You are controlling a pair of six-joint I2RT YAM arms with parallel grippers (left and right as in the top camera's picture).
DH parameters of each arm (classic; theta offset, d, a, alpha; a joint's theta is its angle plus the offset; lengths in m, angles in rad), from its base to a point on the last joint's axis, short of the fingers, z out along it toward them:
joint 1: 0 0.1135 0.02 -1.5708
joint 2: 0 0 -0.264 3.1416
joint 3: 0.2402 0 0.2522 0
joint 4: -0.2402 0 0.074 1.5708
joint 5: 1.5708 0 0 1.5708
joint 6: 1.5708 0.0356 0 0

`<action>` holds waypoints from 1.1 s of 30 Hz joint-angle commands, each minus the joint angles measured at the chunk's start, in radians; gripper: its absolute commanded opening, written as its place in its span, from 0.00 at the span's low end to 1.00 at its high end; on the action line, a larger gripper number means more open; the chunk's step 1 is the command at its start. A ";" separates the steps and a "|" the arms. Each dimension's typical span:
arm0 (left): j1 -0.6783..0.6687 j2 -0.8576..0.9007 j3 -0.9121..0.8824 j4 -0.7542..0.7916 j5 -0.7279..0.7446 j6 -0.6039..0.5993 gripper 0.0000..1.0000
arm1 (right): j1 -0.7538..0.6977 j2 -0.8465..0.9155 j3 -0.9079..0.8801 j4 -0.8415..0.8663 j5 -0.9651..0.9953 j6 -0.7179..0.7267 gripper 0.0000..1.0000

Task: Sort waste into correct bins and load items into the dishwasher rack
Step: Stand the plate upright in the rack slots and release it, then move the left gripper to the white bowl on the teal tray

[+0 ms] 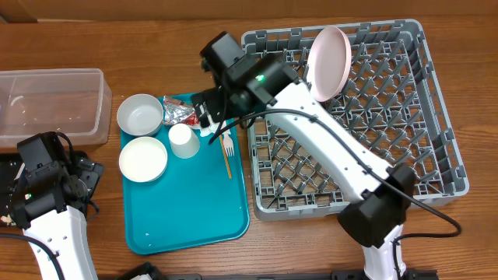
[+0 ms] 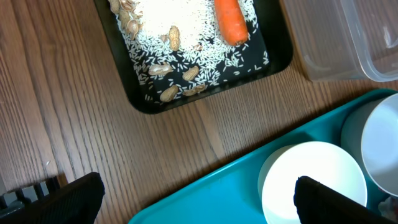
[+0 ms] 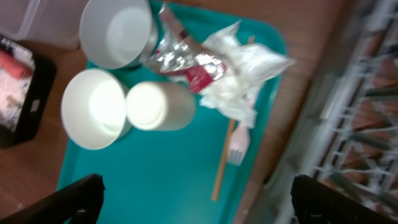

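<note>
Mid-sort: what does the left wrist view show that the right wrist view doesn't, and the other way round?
Left wrist only: rice and peanuts lying in the black tray, seen sharply. Right wrist only: cup, foil wrapper, napkin, fork and the blurred rack. Both: teal tray, a bowl, part of the clear tub and the black tray.

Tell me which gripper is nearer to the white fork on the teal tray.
Right. The right gripper is moving open, high above the tray near the fork; the left gripper sits by the tray's opposite, left edge.
</note>
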 commanded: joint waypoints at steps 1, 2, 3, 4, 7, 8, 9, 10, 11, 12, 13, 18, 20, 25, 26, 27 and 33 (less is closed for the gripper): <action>0.004 -0.007 0.019 -0.002 -0.003 -0.021 1.00 | -0.063 -0.150 0.090 -0.008 0.132 0.008 1.00; 0.004 -0.007 0.019 -0.002 -0.003 -0.021 1.00 | -0.084 -0.173 0.100 -0.015 0.156 0.008 1.00; 0.004 -0.007 0.019 -0.002 -0.003 -0.021 1.00 | -0.108 -0.198 0.108 -0.022 0.175 0.007 1.00; 0.004 -0.007 0.019 -0.002 -0.003 -0.021 1.00 | -0.141 -0.225 0.113 -0.029 0.195 0.007 1.00; 0.004 -0.007 0.019 -0.002 -0.003 -0.021 1.00 | -0.242 -0.286 0.112 -0.045 0.243 0.006 1.00; 0.004 -0.007 0.019 -0.002 -0.003 -0.021 1.00 | -0.278 -0.301 0.112 -0.056 0.256 0.007 1.00; 0.004 -0.007 0.019 -0.002 -0.003 -0.021 1.00 | -0.314 -0.311 0.112 -0.073 0.263 0.006 1.00; 0.004 -0.007 0.019 -0.002 -0.003 -0.021 1.00 | -0.351 -0.319 0.112 -0.097 0.264 0.007 1.00; 0.004 -0.007 0.019 -0.002 -0.003 -0.021 1.00 | -0.381 -0.322 0.112 -0.118 0.264 0.007 1.00; 0.004 -0.007 0.019 -0.002 -0.003 -0.021 1.00 | -0.418 -0.322 0.112 -0.146 0.264 0.007 1.00; 0.004 -0.007 0.019 -0.002 -0.003 -0.021 1.00 | -0.446 -0.322 0.111 -0.169 0.264 0.007 1.00; 0.004 -0.007 0.019 -0.002 -0.003 -0.021 1.00 | -0.545 -0.316 0.109 -0.236 0.264 0.007 1.00; 0.004 -0.007 0.019 -0.002 -0.003 -0.021 1.00 | -0.565 -0.316 0.109 -0.235 0.264 0.007 1.00; 0.004 -0.007 0.019 -0.002 -0.003 -0.021 1.00 | -0.578 -0.316 0.109 -0.235 0.264 0.007 1.00; 0.004 -0.007 0.019 -0.002 -0.003 -0.021 1.00 | -0.578 -0.316 0.109 -0.235 0.264 0.007 1.00; 0.004 -0.007 0.019 -0.002 -0.003 -0.021 1.00 | -0.578 -0.316 0.109 -0.235 0.264 0.007 1.00; 0.004 -0.007 0.019 0.019 0.072 -0.060 1.00 | -0.578 -0.316 0.109 -0.235 0.264 0.007 1.00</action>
